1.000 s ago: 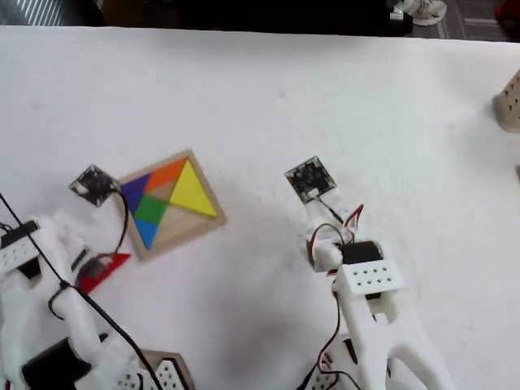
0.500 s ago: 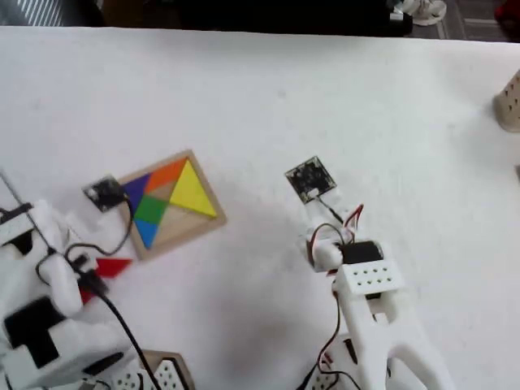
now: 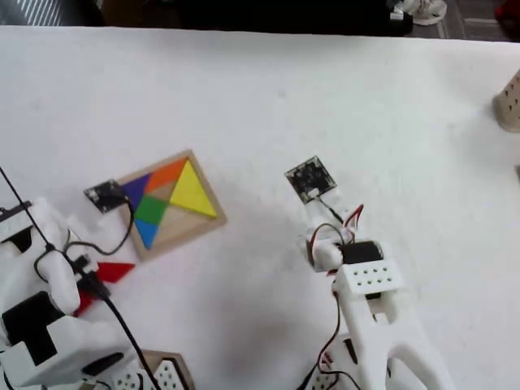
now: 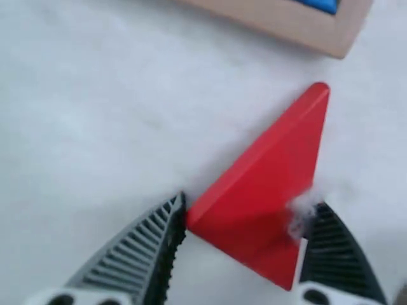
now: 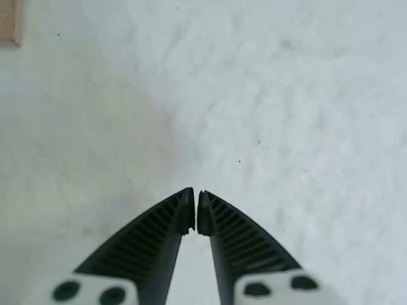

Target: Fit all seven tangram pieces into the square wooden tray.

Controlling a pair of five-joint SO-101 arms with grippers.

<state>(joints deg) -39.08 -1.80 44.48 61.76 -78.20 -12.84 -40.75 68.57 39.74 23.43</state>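
Note:
The square wooden tray (image 3: pixel 210 223) lies left of the table's middle, with purple, orange, yellow, green and blue pieces inside and a bare wooden patch between them. A red triangle (image 3: pixel 114 271) sits just off the tray's near-left corner. My left gripper (image 4: pixel 245 219) is shut on the red triangle (image 4: pixel 267 197), one finger on each side of it; the tray's edge (image 4: pixel 299 28) lies just beyond. My right gripper (image 5: pixel 196 213) is shut with nothing in it, above bare white table to the right of the tray, under its wrist board (image 3: pixel 310 179).
White cloth covers the table. A pale perforated object (image 3: pixel 509 101) stands at the far right edge. A wooden block (image 3: pixel 166 370) sits at the near edge by the left arm's base. Cables trail from both arms.
The left arm has swung in towards the tray's near-left corner, and the red triangle has shifted a little to the right with it. The right arm has stayed put.

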